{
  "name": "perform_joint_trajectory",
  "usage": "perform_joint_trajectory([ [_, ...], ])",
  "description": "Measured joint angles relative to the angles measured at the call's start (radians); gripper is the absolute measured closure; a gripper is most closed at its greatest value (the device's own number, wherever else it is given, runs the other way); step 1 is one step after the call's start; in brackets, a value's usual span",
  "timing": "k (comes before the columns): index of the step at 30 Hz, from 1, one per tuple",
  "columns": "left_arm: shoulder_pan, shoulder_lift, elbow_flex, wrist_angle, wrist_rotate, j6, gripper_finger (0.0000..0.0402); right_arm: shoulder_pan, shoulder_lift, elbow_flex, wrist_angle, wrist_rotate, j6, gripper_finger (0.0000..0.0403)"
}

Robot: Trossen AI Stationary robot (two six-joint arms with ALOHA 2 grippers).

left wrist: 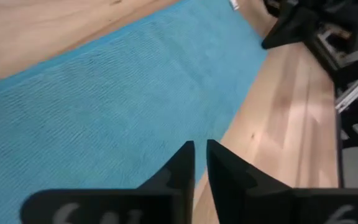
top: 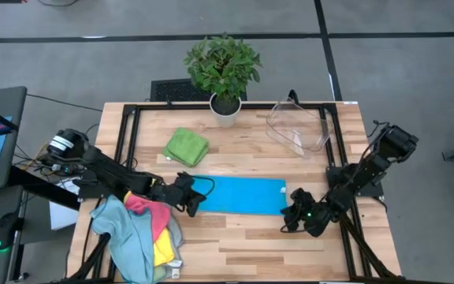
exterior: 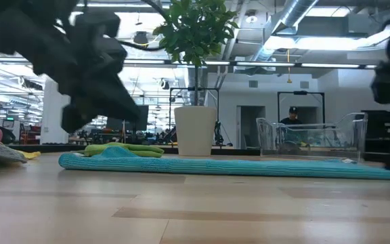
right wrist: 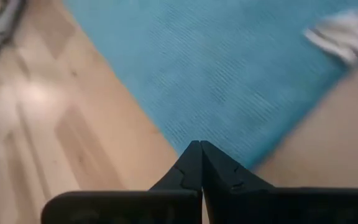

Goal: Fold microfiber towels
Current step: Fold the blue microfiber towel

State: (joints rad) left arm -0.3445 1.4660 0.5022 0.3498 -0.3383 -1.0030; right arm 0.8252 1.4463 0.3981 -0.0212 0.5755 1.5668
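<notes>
Item one: we record a bright blue microfiber towel [top: 239, 195], folded to a long flat rectangle, on the pale wooden slat table [top: 243, 248]. Its long axis runs from the left arm's side to the right arm's side, across the table's middle.

Item two: off the towel's left end we find the left gripper [top: 191, 196], its fingers [left wrist: 185, 169] nearly together, a thin gap between them, nothing held.

Item three: off the towel's right end we find the right gripper [top: 294, 214], fingers [right wrist: 194, 163] pressed shut, empty.

Item four: behind the blue towel, we list a folded green microfiber towel [top: 187, 147].

Item five: left of the blue towel, we list a loose heap of pink, yellow and pale teal towels [top: 140, 229].
</notes>
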Motion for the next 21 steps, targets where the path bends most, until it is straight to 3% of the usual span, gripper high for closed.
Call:
perform_joint_trajectory([
  [4, 0.025, 0.086, 0.000, 0.107, 0.032, 0.000, 0.0396, 0.048, 0.001, 0.001, -0.068, 0.002, 0.098, 0.0381],
  [8, 0.053, 0.143, 0.000, 0.130, 0.101, -0.001, 0.0397, 0.057, 0.000, 0.003, -0.094, -0.003, 0.128, 0.0376],
  [13, 0.078, 0.137, 0.000, 0.156, 0.174, 0.004, 0.0399, 0.032, -0.054, 0.027, -0.168, -0.050, 0.134, 0.0365],
  [21, 0.150, 0.054, 0.000, 0.193, 0.182, 0.046, 0.0401, -0.006, -0.150, 0.168, -0.521, -0.310, 0.146, 0.0326],
])
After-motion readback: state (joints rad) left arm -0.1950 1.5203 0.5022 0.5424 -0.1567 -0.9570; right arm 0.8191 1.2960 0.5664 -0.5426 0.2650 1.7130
